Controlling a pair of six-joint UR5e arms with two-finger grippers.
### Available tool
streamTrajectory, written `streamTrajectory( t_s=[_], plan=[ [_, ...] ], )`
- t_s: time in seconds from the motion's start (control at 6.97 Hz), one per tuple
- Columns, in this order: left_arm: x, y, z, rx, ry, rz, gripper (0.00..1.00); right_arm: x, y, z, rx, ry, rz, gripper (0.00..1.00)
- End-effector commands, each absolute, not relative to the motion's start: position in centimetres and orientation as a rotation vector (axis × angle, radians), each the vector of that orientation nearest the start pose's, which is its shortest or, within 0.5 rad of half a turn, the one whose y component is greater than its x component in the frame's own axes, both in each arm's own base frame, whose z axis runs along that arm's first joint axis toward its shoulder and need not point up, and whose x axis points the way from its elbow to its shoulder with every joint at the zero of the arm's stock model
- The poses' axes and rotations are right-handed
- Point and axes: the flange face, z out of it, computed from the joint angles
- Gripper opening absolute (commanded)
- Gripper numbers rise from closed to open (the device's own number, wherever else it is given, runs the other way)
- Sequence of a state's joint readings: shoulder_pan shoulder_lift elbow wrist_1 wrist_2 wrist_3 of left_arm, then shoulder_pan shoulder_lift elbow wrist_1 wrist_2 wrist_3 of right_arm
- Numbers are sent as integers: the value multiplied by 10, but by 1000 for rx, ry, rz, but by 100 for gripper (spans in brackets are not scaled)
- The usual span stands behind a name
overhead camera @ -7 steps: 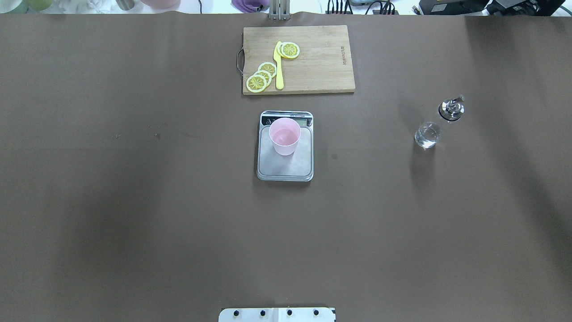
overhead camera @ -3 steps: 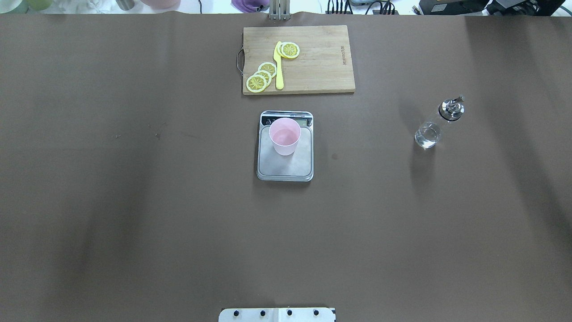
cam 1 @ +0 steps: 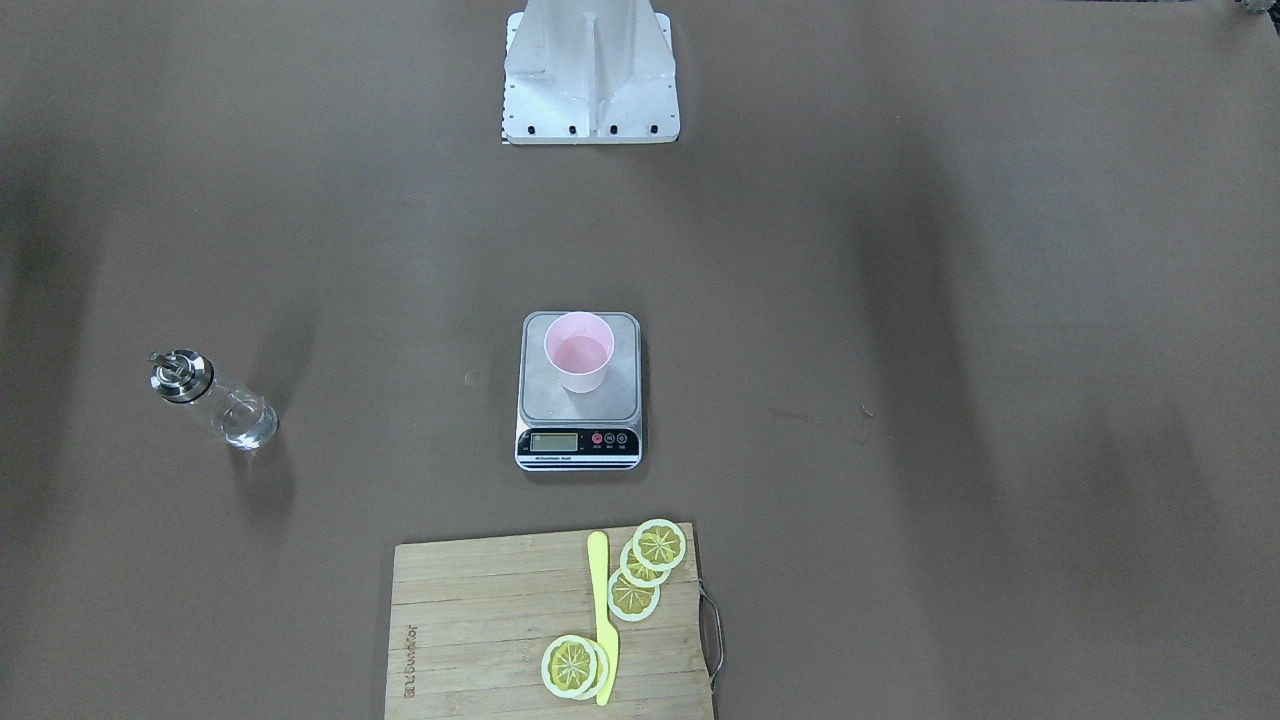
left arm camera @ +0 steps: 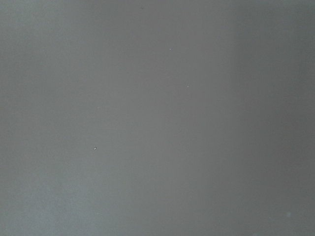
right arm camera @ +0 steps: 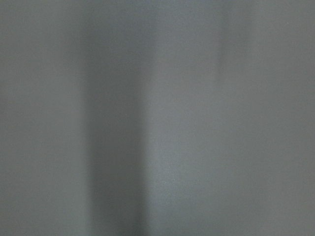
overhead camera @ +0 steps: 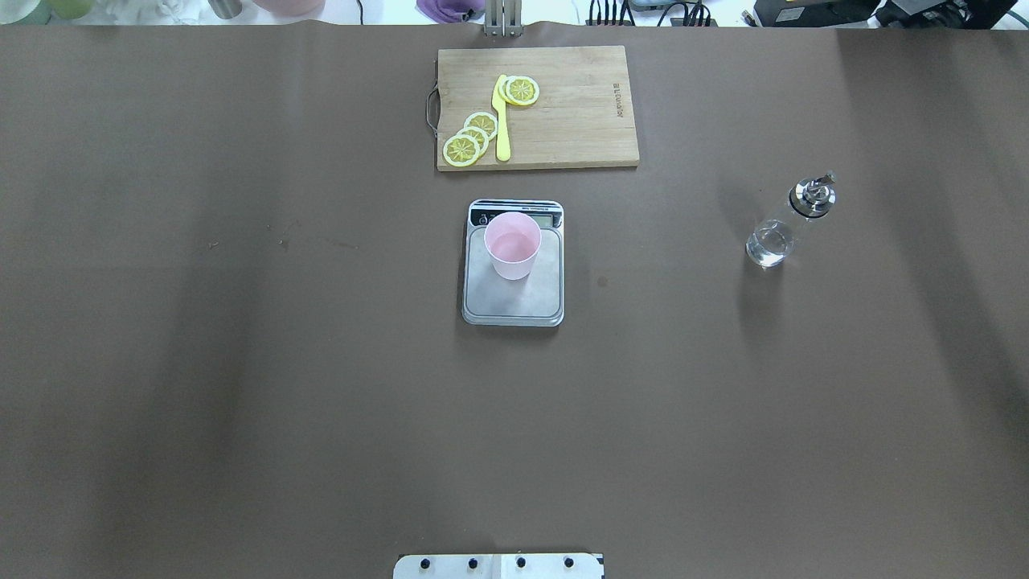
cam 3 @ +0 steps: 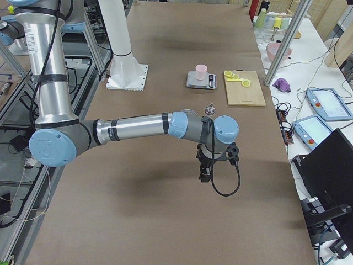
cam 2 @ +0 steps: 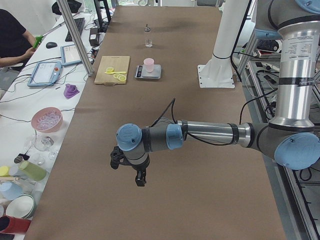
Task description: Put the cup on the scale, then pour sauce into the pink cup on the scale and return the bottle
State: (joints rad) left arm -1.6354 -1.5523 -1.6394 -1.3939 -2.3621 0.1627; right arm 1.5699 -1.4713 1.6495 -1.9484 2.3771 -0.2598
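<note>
Both claws are wide open. The right gripper (cam 3: 212,168) hangs over bare brown table (cam 3: 165,221). Just beyond it stands the small clear glass bottle with chrome spout (overhead camera: 773,236). Farther off, the pale pink plastic cup (overhead camera: 512,245) sits on the flat silver digital scale (overhead camera: 514,301), and the left gripper (cam 2: 128,170) is well beyond that. If pouring remains, grip the bottle's body squarely and keep it upright.

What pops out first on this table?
A pink cup sits on the silver scale in the middle of the brown table. Past it, away from the robot, yellow lemon slices lie on a wooden board. A glass bottle stands alone on the robot's right.
</note>
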Motion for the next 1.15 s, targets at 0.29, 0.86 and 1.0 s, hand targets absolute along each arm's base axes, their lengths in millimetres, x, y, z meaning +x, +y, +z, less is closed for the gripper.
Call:
streamTrajectory(
  t_s=[0.29, 0.86, 1.0],
  plan=[
    [-92, -480, 636, -14, 792, 20, 99, 66, -513, 603, -66, -821, -160, 100],
    [-92, -480, 636, -11, 792, 24, 99, 71, -510, 608, -67, -822, -150, 100],
    [-92, -481, 629, 2, 790, 32, 99, 71, -510, 608, -67, -822, -150, 100]
  ],
)
